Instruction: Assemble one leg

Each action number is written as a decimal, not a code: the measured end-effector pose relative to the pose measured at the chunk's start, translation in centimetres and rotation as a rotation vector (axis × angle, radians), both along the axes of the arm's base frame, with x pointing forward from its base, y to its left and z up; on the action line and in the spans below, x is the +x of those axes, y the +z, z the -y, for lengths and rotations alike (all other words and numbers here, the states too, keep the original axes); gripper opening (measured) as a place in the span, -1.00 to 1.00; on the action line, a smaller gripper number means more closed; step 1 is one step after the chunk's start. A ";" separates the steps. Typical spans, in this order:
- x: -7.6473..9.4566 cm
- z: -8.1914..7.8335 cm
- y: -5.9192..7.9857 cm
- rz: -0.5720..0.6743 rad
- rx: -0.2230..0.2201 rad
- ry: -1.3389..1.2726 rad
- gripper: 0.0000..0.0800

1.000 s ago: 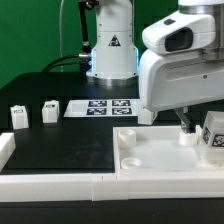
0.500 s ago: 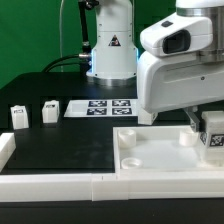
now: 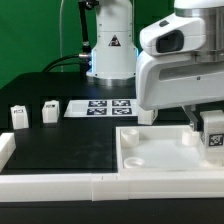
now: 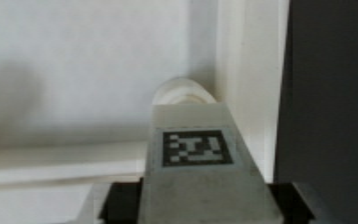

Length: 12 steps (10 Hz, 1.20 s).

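Exterior view: the arm holds a tagged leg [image 3: 212, 138] above the white square panel [image 3: 160, 158], at the exterior view's right edge. A second leg [image 3: 19, 117] and a third leg [image 3: 50, 111] stand on the black counter [image 3: 70, 145], beside the marker board [image 3: 105, 107].

Wrist view: the jaws are clamped on the leg [image 4: 197, 150], with the fingers [image 4: 114, 202] pressing on both sides and the panel [image 4: 69, 80] behind it.

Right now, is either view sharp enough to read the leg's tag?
Wrist view: the leg is soft, its tag yet legible, the panel behind blurred. Exterior view: near arm out of focus, bluish glare by the base, leg's tag cut at the edge.
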<state>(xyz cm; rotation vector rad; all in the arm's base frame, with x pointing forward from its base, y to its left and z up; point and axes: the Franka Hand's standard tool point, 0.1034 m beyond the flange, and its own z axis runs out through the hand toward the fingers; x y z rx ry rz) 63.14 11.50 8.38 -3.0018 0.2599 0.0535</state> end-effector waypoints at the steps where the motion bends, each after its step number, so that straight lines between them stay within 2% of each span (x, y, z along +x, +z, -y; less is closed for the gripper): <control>1: -0.1 0.0 0.0 0.000 -0.004 -0.124 -0.27; 7: -0.3 -0.2 -0.1 -0.088 -0.014 -0.868 -0.27; 9: -0.3 -0.3 -0.1 -0.114 -0.016 -1.025 -0.27; 11: -0.3 -0.3 -0.1 -0.109 -0.015 -0.991 -0.27; 12: -0.3 -0.3 -0.2 -0.106 -0.015 -0.966 -0.10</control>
